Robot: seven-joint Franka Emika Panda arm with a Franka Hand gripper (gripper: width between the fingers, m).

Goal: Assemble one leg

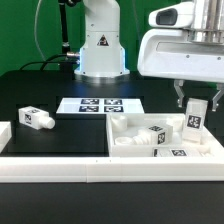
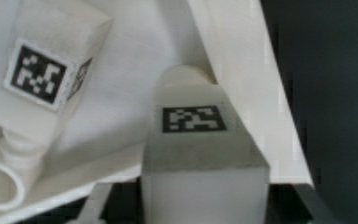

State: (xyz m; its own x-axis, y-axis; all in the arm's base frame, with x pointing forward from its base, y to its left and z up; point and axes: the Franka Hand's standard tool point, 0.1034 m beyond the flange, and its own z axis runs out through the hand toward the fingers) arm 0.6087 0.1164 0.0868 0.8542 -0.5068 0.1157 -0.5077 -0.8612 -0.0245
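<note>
My gripper (image 1: 196,103) is shut on a leg (image 1: 195,119), a small white oblong block with a black-and-white tag, and holds it upright over the right end of the large white tray-shaped part (image 1: 205,157). In the wrist view the held leg (image 2: 201,150) runs out from between the jaws of my gripper (image 2: 204,208) with its tag facing the camera. A second leg (image 2: 51,70) with a tag lies close beside it against the tray's white surface. In the exterior view two more legs (image 1: 152,136) lie inside the tray.
Another leg (image 1: 35,118) lies on the black table at the exterior view's left. The marker board (image 1: 100,105) lies flat behind the tray. The robot base (image 1: 100,45) stands at the back. A low white wall (image 1: 60,170) runs along the table's front edge.
</note>
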